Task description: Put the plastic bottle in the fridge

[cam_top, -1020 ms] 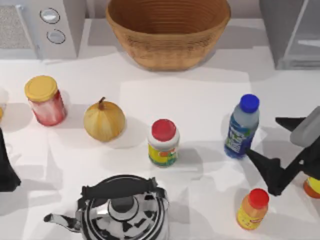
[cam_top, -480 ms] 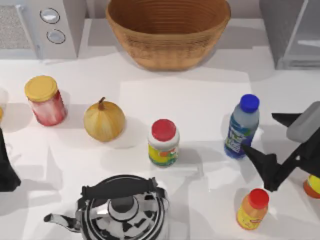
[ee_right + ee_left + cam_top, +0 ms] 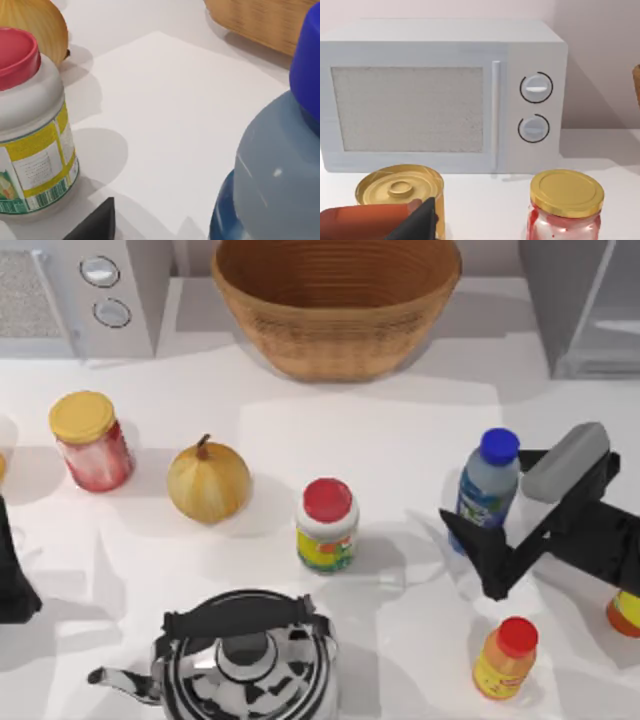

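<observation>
Straddling the plastic bottle (image 3: 488, 488) with my right gripper (image 3: 500, 502), I have the fingers spread apart, one on each side of it, neither pressed against it yet. The bottle stands upright on the white table (image 3: 380, 430), right of the white jar with a red lid (image 3: 327, 525) and in front of the fridge (image 3: 585, 305) at the far right corner. My left arm (image 3: 12, 575) sits parked at the table's left edge.

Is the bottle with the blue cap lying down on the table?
No, the plastic bottle stands upright on the table in the top view, blue cap up, with the open right pincer around it.
</observation>
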You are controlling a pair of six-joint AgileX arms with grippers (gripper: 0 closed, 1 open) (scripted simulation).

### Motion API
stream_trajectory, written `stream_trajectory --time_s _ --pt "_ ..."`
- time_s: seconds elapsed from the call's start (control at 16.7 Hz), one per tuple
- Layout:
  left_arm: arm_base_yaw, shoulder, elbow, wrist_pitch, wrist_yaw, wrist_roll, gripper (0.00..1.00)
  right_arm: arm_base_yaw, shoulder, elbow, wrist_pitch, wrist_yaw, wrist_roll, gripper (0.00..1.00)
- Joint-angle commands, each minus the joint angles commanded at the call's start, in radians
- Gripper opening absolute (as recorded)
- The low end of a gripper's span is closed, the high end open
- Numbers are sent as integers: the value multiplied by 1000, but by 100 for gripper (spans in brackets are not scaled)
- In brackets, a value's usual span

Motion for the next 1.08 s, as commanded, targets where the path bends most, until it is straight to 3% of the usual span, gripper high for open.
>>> stream_trajectory --time_s 0.54,1.08 --pt "0 0 0 0 0 0 100 -6 136 42 87 2 -1 100" --pt "0 0 0 0 0 0 100 -6 136 42 87 2 -1 33"
